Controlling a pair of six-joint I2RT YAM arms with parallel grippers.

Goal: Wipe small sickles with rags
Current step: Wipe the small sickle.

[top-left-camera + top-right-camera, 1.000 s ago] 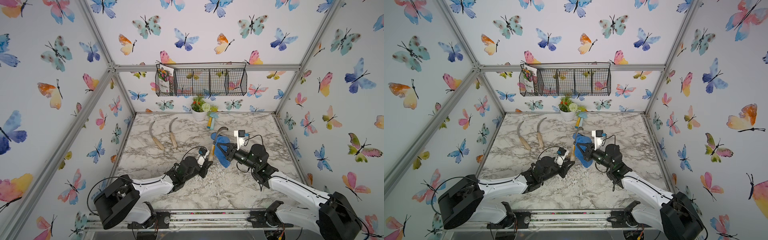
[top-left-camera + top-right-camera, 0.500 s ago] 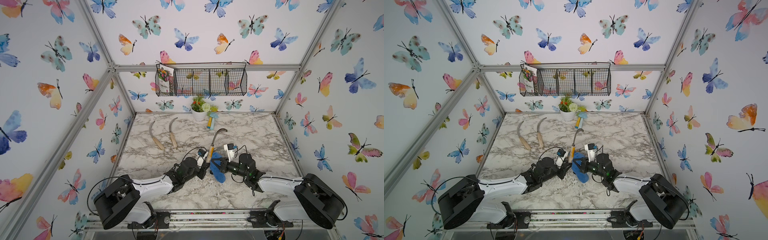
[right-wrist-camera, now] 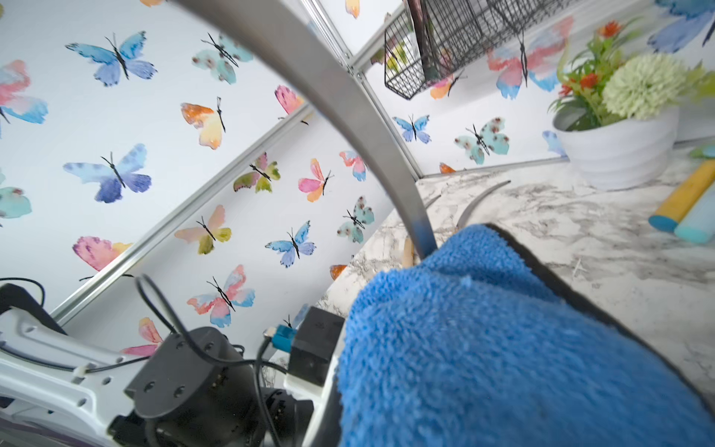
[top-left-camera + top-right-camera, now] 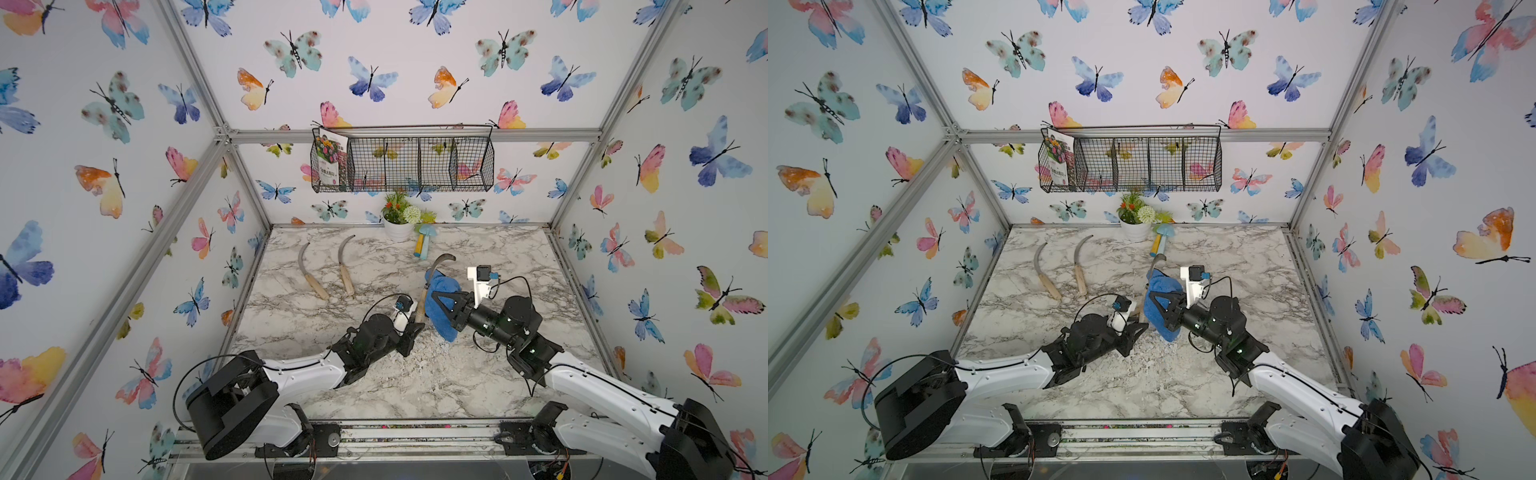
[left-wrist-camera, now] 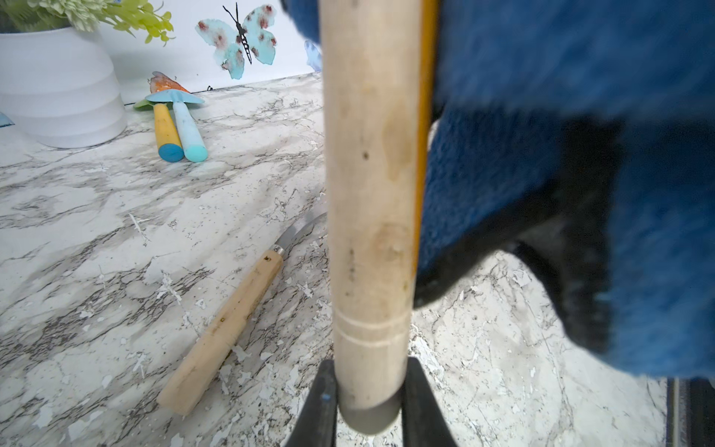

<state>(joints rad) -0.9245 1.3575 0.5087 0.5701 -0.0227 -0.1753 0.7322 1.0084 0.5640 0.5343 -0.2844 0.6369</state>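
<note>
Left pincer (image 5: 367,404) clamped on a sickle (image 5: 371,193) by its handle. Right pincer (image 4: 441,305) clamped on the rag (image 4: 442,286), pressed to the blade (image 3: 348,116). Two other sickles (image 4: 309,270) lie on the desk (image 4: 498,257) near the flowerpot (image 4: 398,230), wiped or not unclear.

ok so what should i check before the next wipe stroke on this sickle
1. left gripper shut on the handle of the held sickle: ok
2. right gripper shut on the blue rag: ok
3. rag touching the blade: ok
4. blade above the rag clean: cannot tell
5. two loose sickles on the marble tabletop apart from the held one: ok
6. those two sickles clear of both arms: ok
</note>
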